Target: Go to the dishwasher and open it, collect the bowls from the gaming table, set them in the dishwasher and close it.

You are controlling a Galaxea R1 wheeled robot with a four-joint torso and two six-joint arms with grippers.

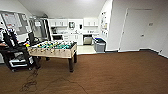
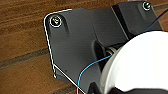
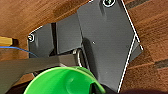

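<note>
The dishwasher [image 1: 87, 40] is a small grey front under the white kitchen counter at the far end of the room; I cannot tell how its door stands. The white-topped gaming table is out of view. A white bowl [image 2: 140, 62] hangs over the brown floor in the left wrist view, with my left gripper [image 2: 117, 87] shut on it. Over the same floor in the right wrist view hangs a green bowl [image 3: 62, 82], and my right gripper [image 3: 97, 87] is shut on its rim.
A table-football table [image 1: 53, 50] with a green field stands ahead on the left. Beside it is a black cart [image 1: 15, 53] with gear, and cables [image 1: 31, 81] trail on the floor. A grey bin [image 1: 100, 46] sits by the kitchen. Open brown floor [image 1: 120, 72] spreads to the right.
</note>
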